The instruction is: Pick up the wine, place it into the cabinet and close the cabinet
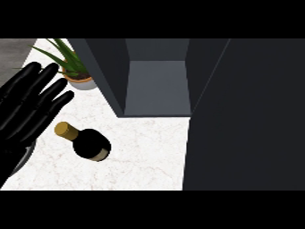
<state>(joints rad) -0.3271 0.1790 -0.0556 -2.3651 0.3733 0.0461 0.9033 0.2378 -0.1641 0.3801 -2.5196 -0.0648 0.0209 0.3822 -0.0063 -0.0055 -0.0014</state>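
A: Progress?

B: Nothing done, judging by the layout. The dark glass wine bottle with a gold cork cap (pixel 85 141) stands on the white marble-patterned desk (pixel 148 156), near the front of the dark grey cabinet (pixel 156 85). No hand holds it.

A: Hands?

B: Black left hand (pixel 23 105) shows at the left edge, fingers straight and spread, resting, just beside the bottle but apart from it. Right hand not visible.

A: Cabinet?

B: Open. Matte grey interior, flat panels; the large dark door panel (pixel 254 116) fills the right side. Pick, place and close all remain.

A: Anything else?

B: Spiky green plant in a small round white pot (pixel 75 74), back left.
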